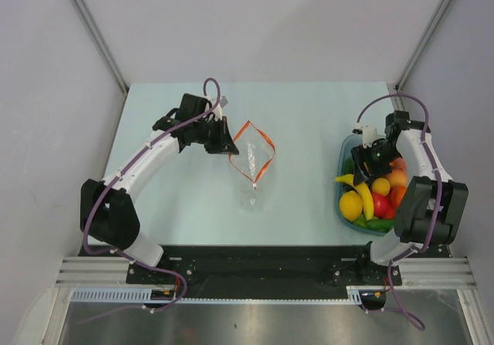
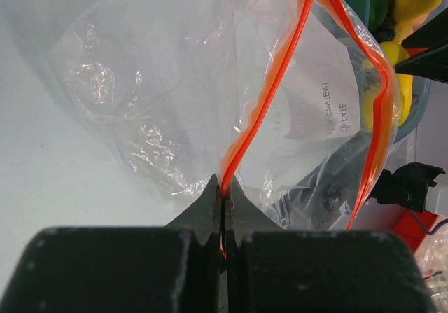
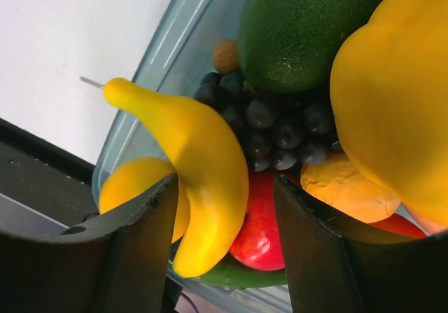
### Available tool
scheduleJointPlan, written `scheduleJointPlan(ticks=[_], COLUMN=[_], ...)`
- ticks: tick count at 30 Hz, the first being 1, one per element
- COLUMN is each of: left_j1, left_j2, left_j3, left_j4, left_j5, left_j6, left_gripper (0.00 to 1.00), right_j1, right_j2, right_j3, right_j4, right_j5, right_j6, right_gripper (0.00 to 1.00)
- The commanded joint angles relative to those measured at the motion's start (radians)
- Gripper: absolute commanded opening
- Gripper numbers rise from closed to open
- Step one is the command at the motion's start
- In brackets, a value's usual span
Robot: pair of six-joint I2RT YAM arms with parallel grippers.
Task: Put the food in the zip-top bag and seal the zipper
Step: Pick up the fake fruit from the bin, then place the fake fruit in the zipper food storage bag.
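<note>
Right gripper [image 3: 225, 194], jaws open, straddles the banana [image 3: 203, 159] in the tub [image 3: 157, 47]; next, close and lift. Left gripper [image 2: 222, 190] pinches the zipper [image 2: 269, 103], holding the bag [image 2: 140, 82] open.

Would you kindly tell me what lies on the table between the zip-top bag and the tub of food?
Nothing; the top view shows only bare table between the zip-top bag and the tub.

You see a clear zip-top bag [image 1: 253, 164] with a red-orange zipper [image 2: 262, 103] on the pale mint tabletop [image 1: 309, 129]. Inside the teal tub [image 3: 161, 54]: yellow banana [image 3: 199, 159], yellow pepper [image 3: 399, 96], dark green fruit [image 3: 301, 26], blackish-purple grapes [image 3: 280, 127], red tomato [image 3: 259, 232].
</note>
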Motion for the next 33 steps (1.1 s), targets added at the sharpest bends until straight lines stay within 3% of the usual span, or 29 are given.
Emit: scheduleJointPlan(ticks=[1, 9, 16, 24, 27, 30, 33], left_j1=[-0.004, -0.004, -0.004, -0.005, -0.005, -0.005, -0.008], left_j2=[-0.006, 0.019, 0.025, 0.034, 0.036, 0.039, 0.042], left_j3=[0.003, 0.024, 0.027, 0.031, 0.035, 0.040, 0.041], left_j4=[0.026, 0.021, 0.018, 0.015, 0.012, 0.009, 0.006], left_j5=[0.012, 0.009, 0.007, 0.006, 0.010, 0.015, 0.020], left_j6=[-0.001, 0.002, 0.004, 0.004, 0.007, 0.008, 0.011], left_gripper=[0.00, 0.00, 0.00, 0.00, 0.00, 0.00, 0.00], right_j1=[-0.002, -0.003, -0.009, -0.009, -0.005, 0.065, 0.182], right_j2=[0.021, 0.027, -0.072, -0.220, -0.284, -0.353, -0.405], right_j3=[-0.004, -0.009, -0.006, 0.010, 0.069, 0.122, 0.132], right_j4=[0.039, 0.020, 0.036, 0.083, 0.108, 0.206, 0.473], right_j5=[0.034, 0.028, 0.055, 0.028, -0.068, -0.185, -0.251], right_j6=[-0.040, -0.082, -0.125, -0.114, -0.056, 0.065, 0.228], right_gripper=[0.59, 0.38, 0.09, 0.00, 0.00, 0.00, 0.00])
